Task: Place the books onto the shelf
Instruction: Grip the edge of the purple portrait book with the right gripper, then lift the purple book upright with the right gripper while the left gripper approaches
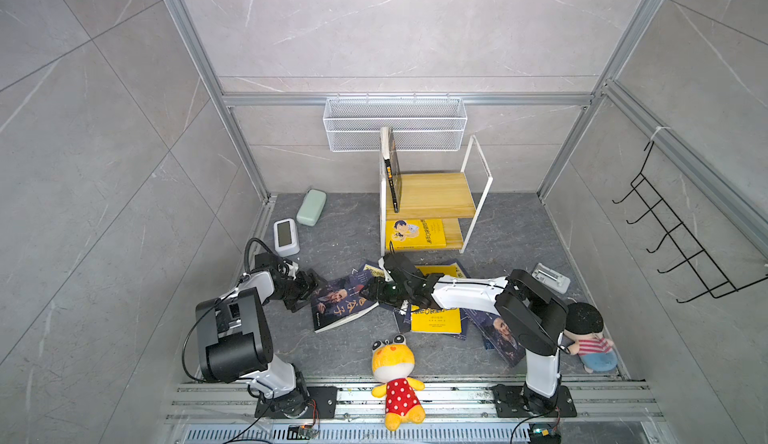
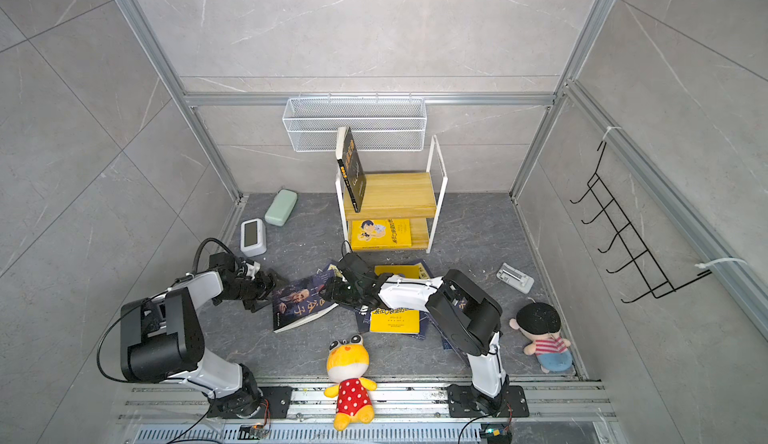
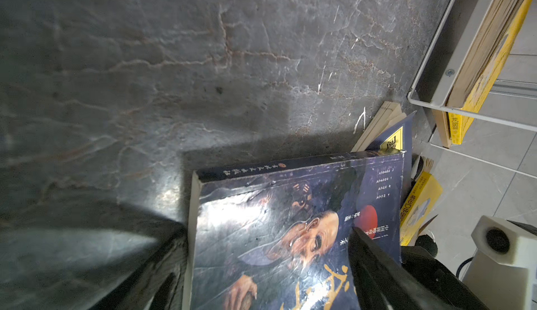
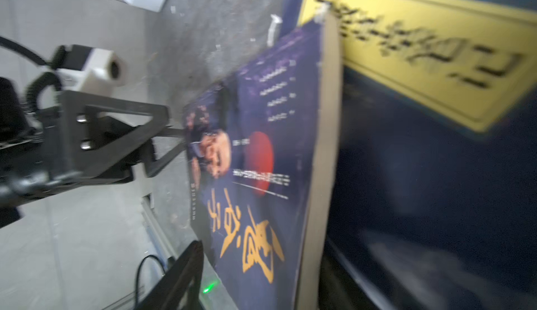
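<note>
Yellow plush frog (image 1: 392,375) on front rail (image 1: 457,396); behind it navy book (image 1: 343,302) tilted on floor (image 1: 353,229), one edge raised over scattered books (image 1: 436,321), likely so jaws get beneath; left gripper (image 3: 267,231) spread wide astride low edge; right gripper (image 1: 374,290) at raised edge, cannot say if clamped; shelf (image 1: 432,192) beyond holds yellow book (image 1: 415,234) flat, dark book (image 1: 394,171) upright.

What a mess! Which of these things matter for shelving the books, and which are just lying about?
For the job: navy old-man book, yellow floor book, shelved yellow book, wooden shelf.
Lying about: frog plush, boy doll, green case, small clock, wire basket, white device.
</note>
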`<action>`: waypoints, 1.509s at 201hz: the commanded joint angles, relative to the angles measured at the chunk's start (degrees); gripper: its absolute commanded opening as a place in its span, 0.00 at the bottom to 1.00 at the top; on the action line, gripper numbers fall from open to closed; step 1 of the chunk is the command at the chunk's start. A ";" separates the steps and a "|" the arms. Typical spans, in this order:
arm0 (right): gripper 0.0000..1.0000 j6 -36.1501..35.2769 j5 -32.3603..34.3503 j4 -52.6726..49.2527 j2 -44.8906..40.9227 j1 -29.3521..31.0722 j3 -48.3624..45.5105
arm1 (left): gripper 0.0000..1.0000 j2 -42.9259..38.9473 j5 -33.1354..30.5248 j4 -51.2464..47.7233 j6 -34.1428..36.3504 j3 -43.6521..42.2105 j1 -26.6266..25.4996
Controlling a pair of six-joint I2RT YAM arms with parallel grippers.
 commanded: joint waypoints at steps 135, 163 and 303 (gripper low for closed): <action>0.13 -0.26 -1.32 9.34 -4.78 -0.12 -4.09 | 0.88 -3.34 -1.68 -0.25 0.38 -3.37 -0.46; 0.05 -3.76 -1.66 9.80 -5.06 -0.19 -4.23 | 0.88 -3.92 -2.53 -0.76 0.99 -3.04 -0.40; 0.00 -36.56 6.66 -0.50 -26.45 0.18 -5.61 | 1.00 -30.66 -1.11 -6.10 15.58 9.92 0.22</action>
